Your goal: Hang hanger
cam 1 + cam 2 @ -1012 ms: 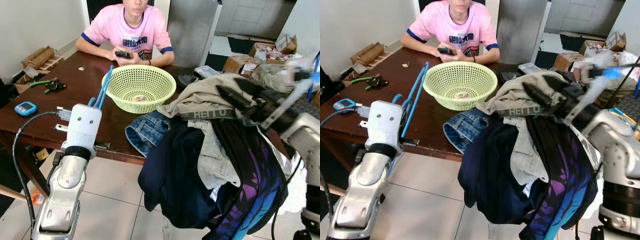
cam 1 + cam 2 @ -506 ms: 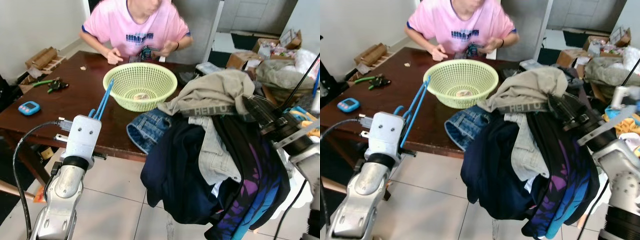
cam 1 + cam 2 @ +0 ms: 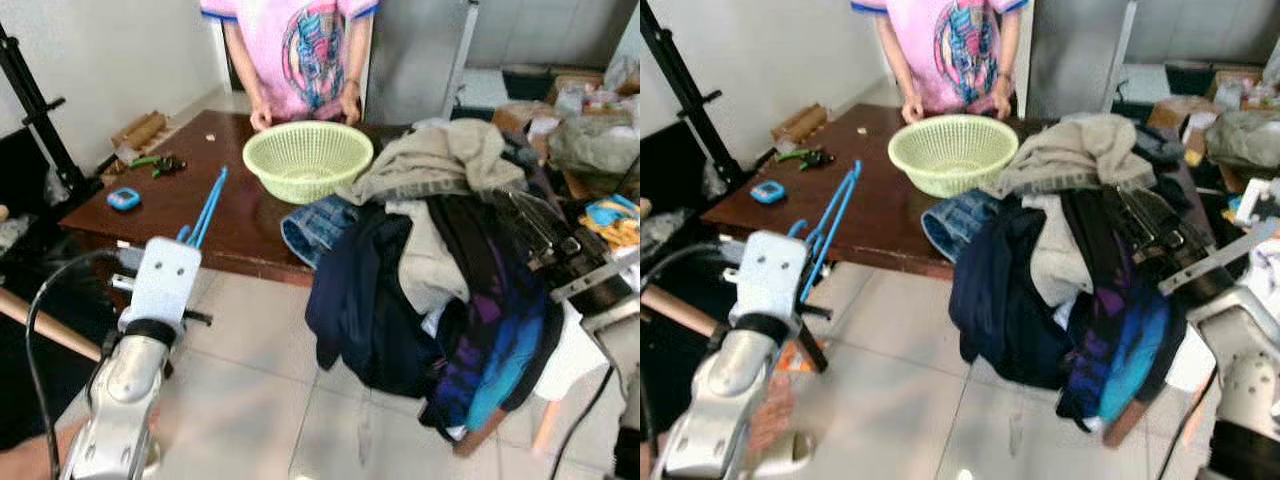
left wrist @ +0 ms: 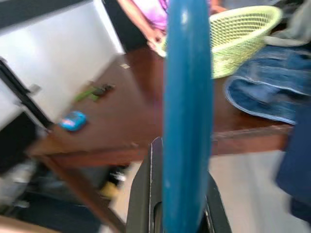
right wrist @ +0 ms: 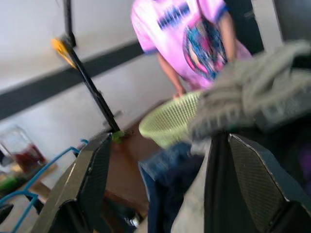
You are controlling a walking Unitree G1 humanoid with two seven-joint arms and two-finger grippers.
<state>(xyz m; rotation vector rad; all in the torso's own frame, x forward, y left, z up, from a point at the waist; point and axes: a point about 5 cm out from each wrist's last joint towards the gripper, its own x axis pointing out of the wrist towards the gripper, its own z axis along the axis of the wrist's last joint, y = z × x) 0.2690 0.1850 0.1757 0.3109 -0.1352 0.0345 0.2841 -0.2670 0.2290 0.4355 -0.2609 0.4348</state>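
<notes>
Pale floor tiles (image 3: pixel 250 380) spread under a dark wooden worktop (image 3: pixel 170 205) that stands against a white wall, with a black stand (image 3: pixel 685 85) at the robot's left. A person in a pink shirt (image 3: pixel 300 50) stands at the far edge of the worktop, both hands resting on it just behind a light green basket (image 3: pixel 308 158).

Right of the basket a large heap of clothes (image 3: pixel 440 280) hangs down over the worktop's near edge: a beige garment (image 3: pixel 1075 150) on top, dark navy and black pieces below, with purple and bright blue fabric at the lower right. A folded pair of jeans (image 3: pixel 315 222) lies on the worktop, touching the heap and just beside the basket.

The right arm reaches into the heap from the right; the right gripper (image 5: pixel 160 165) has its jaws spread wide, one black finger (image 5: pixel 95 170) on each side of the hanging clothes.

The left arm rises at the lower left, and the left gripper (image 4: pixel 175 213) has its jaws clenched on a blue hanger (image 3: pixel 205 205), which sticks up and forward from the wrist over the near part of the worktop, well apart from the clothes.

A small blue gadget (image 3: pixel 124 198) and some hand tools (image 3: pixel 160 162) lie on the worktop's left side.
</notes>
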